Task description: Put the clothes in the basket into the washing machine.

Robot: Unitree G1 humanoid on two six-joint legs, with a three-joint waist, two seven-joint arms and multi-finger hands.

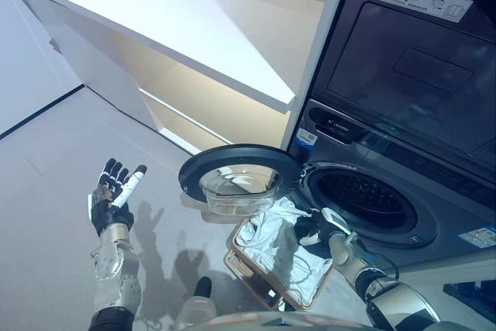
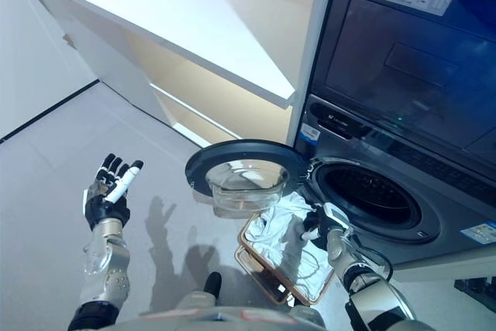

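My right hand (image 2: 322, 221) is open at the white clothes (image 1: 267, 230) heaped in the basket (image 1: 263, 288) below the open washing machine (image 1: 372, 199), left hand (image 1: 115, 195) spread empty; they look light and floppy, so I'd bunch a thick fold.

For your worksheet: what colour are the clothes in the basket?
White clothes, clearest in the left eye view.

Silver-grey jointed arms, dark hands, white-covered fingers (image 1: 133, 185).
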